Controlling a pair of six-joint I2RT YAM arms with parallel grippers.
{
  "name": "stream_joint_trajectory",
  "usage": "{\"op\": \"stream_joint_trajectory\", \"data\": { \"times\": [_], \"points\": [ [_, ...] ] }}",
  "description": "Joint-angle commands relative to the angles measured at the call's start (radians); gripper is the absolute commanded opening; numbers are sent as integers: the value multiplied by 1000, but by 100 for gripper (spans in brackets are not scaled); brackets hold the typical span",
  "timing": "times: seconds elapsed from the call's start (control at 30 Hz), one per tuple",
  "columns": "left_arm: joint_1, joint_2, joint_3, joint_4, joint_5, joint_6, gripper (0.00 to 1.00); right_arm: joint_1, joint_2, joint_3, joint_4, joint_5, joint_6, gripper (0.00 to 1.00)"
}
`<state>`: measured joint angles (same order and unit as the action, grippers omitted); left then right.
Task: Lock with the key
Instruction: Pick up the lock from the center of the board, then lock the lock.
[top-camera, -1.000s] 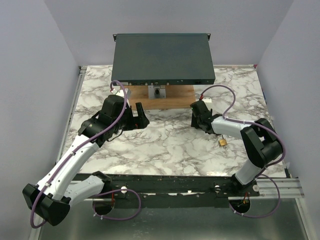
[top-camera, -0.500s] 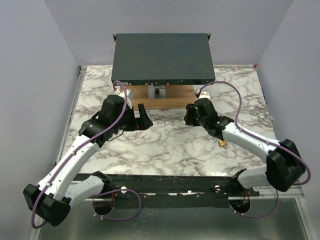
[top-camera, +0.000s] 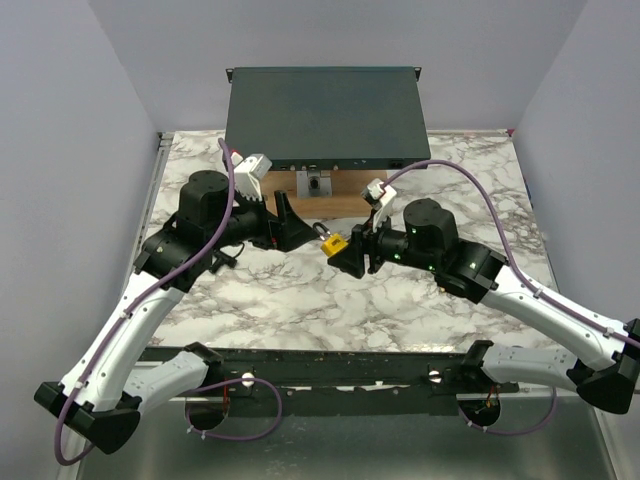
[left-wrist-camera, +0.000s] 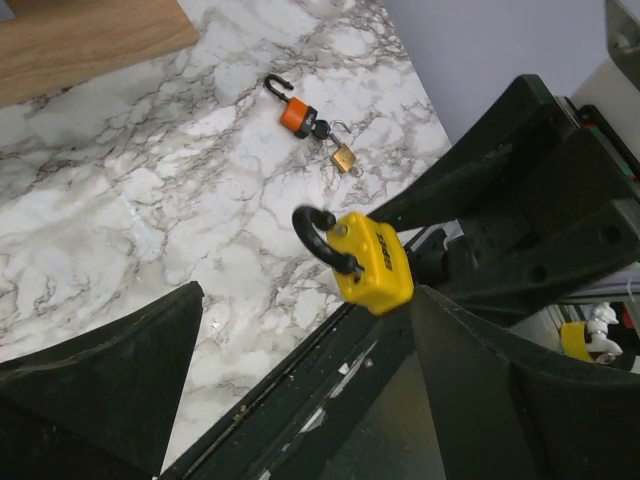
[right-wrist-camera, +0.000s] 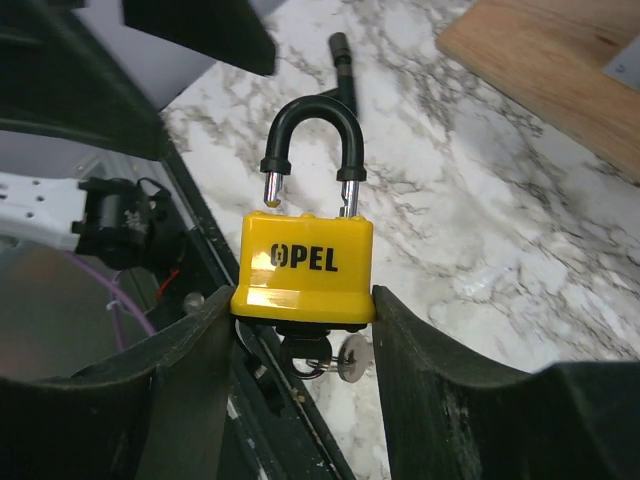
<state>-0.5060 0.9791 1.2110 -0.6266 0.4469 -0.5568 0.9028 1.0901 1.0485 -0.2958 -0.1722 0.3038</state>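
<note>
My right gripper (top-camera: 348, 255) (right-wrist-camera: 300, 312) is shut on the body of a yellow padlock (top-camera: 335, 243) (right-wrist-camera: 305, 262) marked OPEL and holds it above the table. Its black shackle stands open, one leg out of the body. A dark key head on a ring hangs from its underside. My left gripper (top-camera: 290, 228) (left-wrist-camera: 305, 300) is open and empty, its fingertips just short of the padlock (left-wrist-camera: 372, 262). An orange padlock (left-wrist-camera: 295, 118) lies on the marble with its black shackle open, beside a small brass padlock (left-wrist-camera: 343, 157). In the top view the right arm hides it.
A dark flat rack box (top-camera: 325, 110) stands at the back. In front of it lies a wooden board (top-camera: 350, 190) with a metal latch block (top-camera: 318, 183). The table's black front rail (left-wrist-camera: 300, 390) runs along the near edge.
My right arm has swung left and up and now holds the yellow padlock in mid-air between the arms. My left arm has risen and turned toward it.
</note>
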Motion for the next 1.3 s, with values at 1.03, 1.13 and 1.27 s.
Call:
{"op": "stream_joint_trajectory", "data": {
  "times": [1.03,1.13,1.27],
  "points": [
    [2,98,4,-19,209,-126,26,105,18,182,-95,-18,-106,3],
    [3,89,5,-6,226,-105,24,104,25,189,-103,-56,-104,3],
    [2,50,-2,51,260,-68,21,104,30,194,-106,-126,-95,3]
  ]
}}
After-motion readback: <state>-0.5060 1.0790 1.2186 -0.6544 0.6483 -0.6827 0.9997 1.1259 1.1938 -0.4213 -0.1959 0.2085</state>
